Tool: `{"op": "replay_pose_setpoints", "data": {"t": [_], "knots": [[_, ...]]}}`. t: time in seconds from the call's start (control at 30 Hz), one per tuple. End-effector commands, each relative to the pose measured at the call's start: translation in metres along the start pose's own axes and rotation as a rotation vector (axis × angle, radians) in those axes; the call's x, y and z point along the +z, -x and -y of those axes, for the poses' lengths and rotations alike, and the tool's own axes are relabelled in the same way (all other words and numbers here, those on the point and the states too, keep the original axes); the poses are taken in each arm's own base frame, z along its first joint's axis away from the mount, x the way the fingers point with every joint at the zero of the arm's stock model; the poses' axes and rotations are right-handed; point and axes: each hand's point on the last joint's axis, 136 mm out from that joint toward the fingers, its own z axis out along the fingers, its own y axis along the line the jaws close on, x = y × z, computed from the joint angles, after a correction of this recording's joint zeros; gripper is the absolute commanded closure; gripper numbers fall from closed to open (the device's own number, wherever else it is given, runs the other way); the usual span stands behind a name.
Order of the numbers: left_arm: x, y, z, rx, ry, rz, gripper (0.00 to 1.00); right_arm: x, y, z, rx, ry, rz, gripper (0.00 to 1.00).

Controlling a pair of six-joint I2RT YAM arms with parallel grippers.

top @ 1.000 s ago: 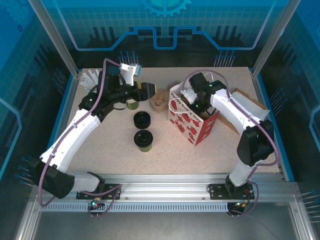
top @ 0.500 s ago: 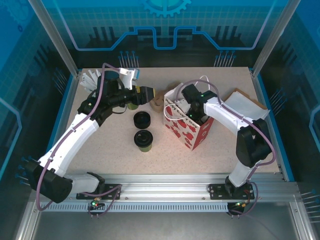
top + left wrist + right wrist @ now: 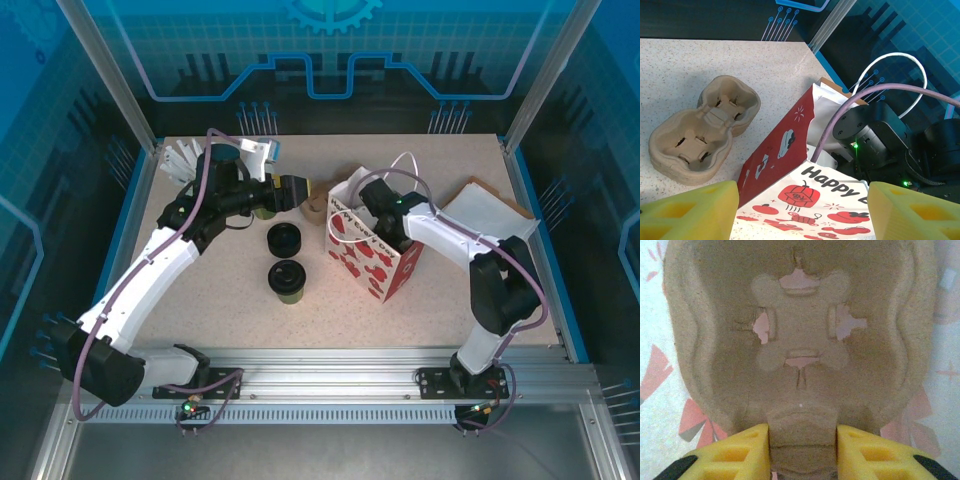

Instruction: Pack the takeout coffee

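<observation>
The takeout coffee point(image 3: 287, 281) stands upright on the surface point(image 3: 400, 320), left of the red-and-white paper bag point(image 3: 372, 256) and just near of a stack of black lids point(image 3: 285, 239). Inside the bag, the right hand point(image 3: 802, 440) is narrow, gripping a pulp cup carrier point(image 3: 800, 340) by its middle bridge. The left hand point(image 3: 802, 202) hovers wide and empty by a second carrier point(image 3: 705, 125).

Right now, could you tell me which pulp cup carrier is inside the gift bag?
The carrier between the right gripper's fingers, the bag's print around it; the other carrier lies on the table outside.
</observation>
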Motion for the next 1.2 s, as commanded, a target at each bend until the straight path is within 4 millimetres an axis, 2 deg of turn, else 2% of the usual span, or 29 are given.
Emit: {"op": "replay_pose_setpoints", "data": {"t": [0.0,0.17,0.3,0.53,0.67,0.97,1.17], "knots": [[-0.006,0.005,0.007,-0.005,-0.024,0.029,0.30,0.015,-0.002,-0.003,-0.015,-0.004,-0.011,0.62],[-0.004,0.002,0.005,-0.011,-0.027,0.020,0.30,0.027,-0.005,-0.004,-0.024,-0.005,-0.028,0.57],[-0.004,0.002,0.005,-0.010,-0.027,0.020,0.30,0.028,-0.006,-0.001,-0.026,-0.016,-0.039,0.53],[-0.004,0.002,0.006,-0.009,-0.030,0.019,0.30,0.008,0.003,-0.003,-0.028,-0.011,-0.001,0.36],[-0.005,0.001,0.005,-0.007,-0.027,0.016,0.30,-0.002,0.006,-0.003,-0.031,-0.014,0.010,0.29],[-0.005,-0.001,0.004,-0.002,-0.022,0.013,0.30,-0.024,0.015,-0.004,-0.028,-0.020,0.047,0.23],[-0.004,-0.004,0.002,0.001,-0.018,0.008,0.30,-0.056,0.030,-0.004,-0.032,-0.027,0.115,0.23]]}}
